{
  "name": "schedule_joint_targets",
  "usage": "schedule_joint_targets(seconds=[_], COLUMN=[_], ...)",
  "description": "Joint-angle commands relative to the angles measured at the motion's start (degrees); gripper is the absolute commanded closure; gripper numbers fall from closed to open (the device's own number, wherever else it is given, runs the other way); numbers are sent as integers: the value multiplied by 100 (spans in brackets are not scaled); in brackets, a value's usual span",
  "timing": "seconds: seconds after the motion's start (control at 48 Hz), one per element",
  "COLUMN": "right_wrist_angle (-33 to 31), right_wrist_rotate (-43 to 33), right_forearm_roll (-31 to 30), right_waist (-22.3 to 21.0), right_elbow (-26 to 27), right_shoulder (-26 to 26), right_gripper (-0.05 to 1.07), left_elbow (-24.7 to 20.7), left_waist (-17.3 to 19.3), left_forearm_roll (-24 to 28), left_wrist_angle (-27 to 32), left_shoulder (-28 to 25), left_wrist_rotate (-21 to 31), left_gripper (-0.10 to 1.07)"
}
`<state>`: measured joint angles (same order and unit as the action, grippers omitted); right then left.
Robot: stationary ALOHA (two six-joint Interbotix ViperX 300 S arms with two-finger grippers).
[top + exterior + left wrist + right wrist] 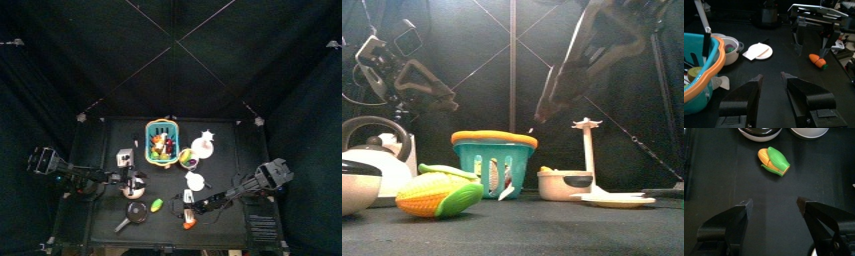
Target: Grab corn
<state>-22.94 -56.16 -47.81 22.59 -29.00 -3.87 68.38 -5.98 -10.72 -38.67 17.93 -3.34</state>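
Observation:
The corn (774,160) is a yellow toy cob in green husk. It lies on the black table, ahead of my right gripper (774,203), which is open, empty and apart from it. In the top view the corn (156,204) lies near the table's front, between a small black pan (135,212) and my right gripper (189,202). In the front view the corn (438,195) lies near and low at the left. My left gripper (771,76) is open and empty, hanging beside the teal basket (701,65).
A teal basket (162,140) holding toys stands mid-table. A white kettle (369,160) is at the left. A bowl (567,183) and a white plate (619,200) with an upright stand are at the right. An orange carrot piece (817,61) lies near the right arm.

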Motion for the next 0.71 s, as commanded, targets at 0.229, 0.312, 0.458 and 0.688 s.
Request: schedule_joint_targets(seconds=[0.229,0.312,0.458,0.688], right_wrist_angle=[413,448,457,466], right_wrist_rotate=[44,44,44,53], right_forearm_roll=[-659,-729,-809,-905], right_waist=[-255,-290,-387,-536], right_elbow=[984,1107,1345,1582], right_shoulder=[-817,-949,-1195,-1538], right_gripper=[3,3,3,3], left_elbow=[-70,-44,97,255], left_waist=[-158,-158,-158,-158], left_forearm_roll=[-105,-176,-316,-527], left_wrist_angle=[1125,1301,1450,1459], left_shoulder=[378,562,879,1116], left_wrist_rotate=[9,9,9,0], left_gripper=[21,21,21,21])
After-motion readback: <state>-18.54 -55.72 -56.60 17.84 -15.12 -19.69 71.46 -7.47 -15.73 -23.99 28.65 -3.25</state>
